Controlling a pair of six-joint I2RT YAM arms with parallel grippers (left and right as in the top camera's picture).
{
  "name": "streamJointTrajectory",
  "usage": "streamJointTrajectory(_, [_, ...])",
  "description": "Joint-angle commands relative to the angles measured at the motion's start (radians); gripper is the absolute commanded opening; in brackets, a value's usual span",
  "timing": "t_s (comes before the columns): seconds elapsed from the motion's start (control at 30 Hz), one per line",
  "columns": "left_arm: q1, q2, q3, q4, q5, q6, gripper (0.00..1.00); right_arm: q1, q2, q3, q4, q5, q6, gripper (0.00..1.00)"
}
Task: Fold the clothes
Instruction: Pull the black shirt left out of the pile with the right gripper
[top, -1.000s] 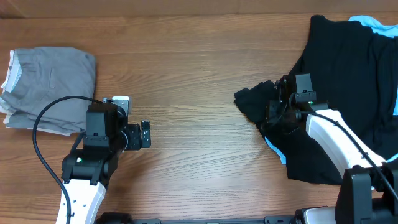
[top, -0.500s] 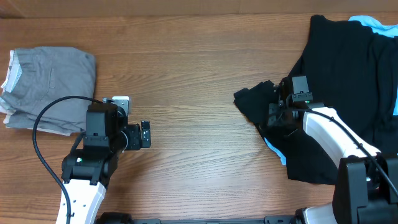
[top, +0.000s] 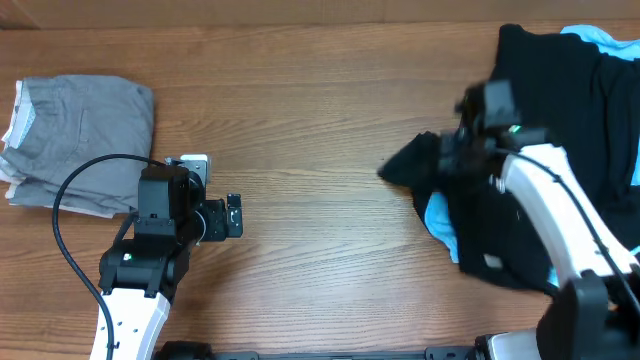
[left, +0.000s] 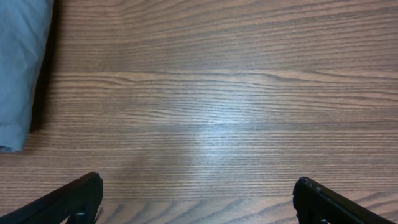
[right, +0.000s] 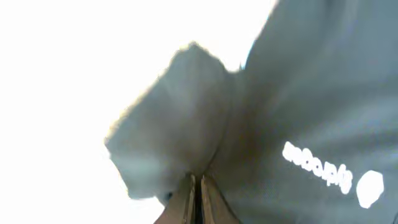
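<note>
Overhead view of a wooden table (top: 320, 90), described from its left edge to its right.

At about 10 o'clock lies a folded gray garment (top: 85, 135), flat and squared, with a lighter layer showing along its left edge. I judge it already folded.

At about 8 o'clock my left gripper (top: 234, 215) hangs over bare wood, pointing toward 3 o'clock. In the left wrist view its fingers (left: 81, 196) sit in the two bottom corners with plain table between them. The jaws are spread wide and hold nothing.

The middle of the table is bare wood.

At about 3 o'clock my right gripper (top: 458, 152) is blurred in the overhead view, at the left end of a black tee (top: 560, 110). The tee is spread loosely from 1 to 4 o'clock. In the washed-out right wrist view the jaws are pressed together and pinch a raised flap of the black cloth. Small white lettering (right: 323, 171) shows to their right. A light blue tee (top: 440, 218) peeks out beneath the black one at its lower left, and again at the far 1 o'clock corner.

I judge the step in hand to be drawing the black tee away from the blue one toward the bare middle.

To do it well:
- Keep the pinch firm and carry the cloth low toward 9 o'clock, so that it slides free and does not bunch.
- Make sure the blue tee is not caught in the pinch.
- Bring the left gripper to a second edge to spread the tee flat.
</note>
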Motion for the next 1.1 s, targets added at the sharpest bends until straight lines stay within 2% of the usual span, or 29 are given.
streamJointTrajectory(0.0, [-0.006, 0.003, 0.022, 0.002, 0.011, -0.014, 1.00, 0.063, -0.061, 0.301, -0.094, -0.296, -0.107, 0.04])
streamJointTrajectory(0.07, [-0.006, 0.003, 0.022, 0.002, 0.011, -0.014, 1.00, 0.143, -0.061, 0.354, -0.132, -0.333, -0.128, 0.04])
streamJointTrajectory(0.2, [-0.006, 0.003, 0.022, 0.003, 0.011, -0.014, 1.00, 0.343, -0.032, 0.335, -0.129, -0.332, -0.151, 0.04])
streamJointTrajectory(0.27, [-0.006, 0.003, 0.022, 0.009, 0.012, -0.014, 1.00, 0.459, 0.020, 0.326, -0.046, -0.304, -0.151, 0.04])
streamJointTrajectory(0.4, [-0.006, 0.003, 0.022, 0.011, 0.012, -0.014, 1.00, 0.559, 0.109, 0.326, 0.091, -0.251, -0.145, 0.09])
streamJointTrajectory(0.47, [-0.006, 0.003, 0.022, 0.011, 0.012, -0.014, 1.00, 0.592, 0.165, 0.326, 0.182, -0.224, -0.145, 0.14])
streamJointTrajectory(0.5, [-0.006, 0.003, 0.022, 0.011, 0.012, -0.014, 1.00, 0.597, 0.194, 0.326, 0.238, -0.199, -0.133, 0.24])
streamJointTrajectory(0.57, [-0.006, 0.003, 0.022, 0.011, 0.012, -0.014, 1.00, 0.596, 0.213, 0.326, 0.305, -0.137, -0.083, 0.26])
streamJointTrajectory(0.67, [-0.006, 0.003, 0.022, 0.012, 0.012, -0.014, 1.00, 0.585, 0.211, 0.332, 0.362, -0.031, -0.063, 0.51])
streamJointTrajectory(0.7, [-0.006, 0.003, 0.022, 0.013, 0.013, -0.015, 1.00, 0.578, 0.206, 0.343, 0.346, 0.030, -0.062, 0.56])
streamJointTrajectory(0.8, [-0.006, 0.003, 0.022, 0.014, 0.081, -0.014, 1.00, 0.541, 0.165, 0.363, 0.225, 0.192, -0.015, 0.59])
streamJointTrajectory(0.87, [-0.006, 0.003, 0.022, 0.024, 0.155, -0.033, 1.00, 0.493, 0.125, 0.363, 0.107, 0.315, 0.112, 0.62])
streamJointTrajectory(0.9, [-0.006, 0.003, 0.022, 0.036, 0.185, -0.087, 1.00, 0.434, 0.093, 0.363, 0.000, 0.364, 0.233, 0.66])
streamJointTrajectory(0.97, [-0.006, 0.010, 0.021, 0.039, 0.204, -0.140, 1.00, 0.355, 0.066, 0.363, -0.110, 0.356, 0.340, 0.70])
streamJointTrajectory(1.0, [-0.007, 0.023, 0.021, 0.033, 0.205, -0.175, 1.00, 0.295, 0.052, 0.363, -0.174, 0.336, 0.381, 0.77])
streamJointTrajectory(1.07, [-0.007, 0.062, 0.021, 0.026, 0.237, -0.218, 1.00, 0.200, 0.039, 0.363, -0.251, 0.292, 0.378, 0.78])
